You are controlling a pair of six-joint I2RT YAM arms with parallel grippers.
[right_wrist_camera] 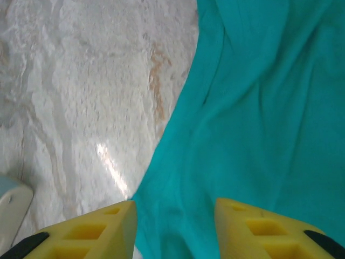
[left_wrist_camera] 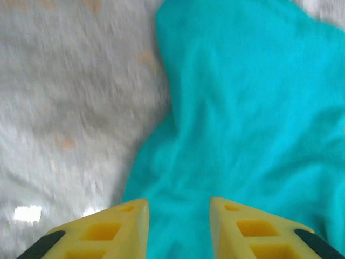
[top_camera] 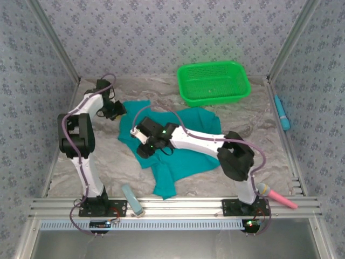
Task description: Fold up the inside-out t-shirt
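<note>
The teal inside-out t-shirt (top_camera: 180,162) lies rumpled across the middle of the table. My left gripper (top_camera: 115,111) hovers over its far left corner. In the left wrist view the left gripper (left_wrist_camera: 178,218) is open, its yellow fingers (left_wrist_camera: 118,224) apart with loose teal t-shirt cloth (left_wrist_camera: 248,108) below them. My right gripper (top_camera: 145,147) hangs over the shirt's left edge. Seen from the right wrist, that gripper (right_wrist_camera: 175,224) is open too, and the cloth's edge (right_wrist_camera: 259,118) runs beneath the gap, not pinched.
A bright green mesh basket (top_camera: 214,82) stands at the back right. A blue pen-like object (top_camera: 281,112) lies by the right wall. A pink-handled tool (top_camera: 277,197) and a pale blue block (top_camera: 132,198) rest near the front rail. Wallpapered walls enclose the table.
</note>
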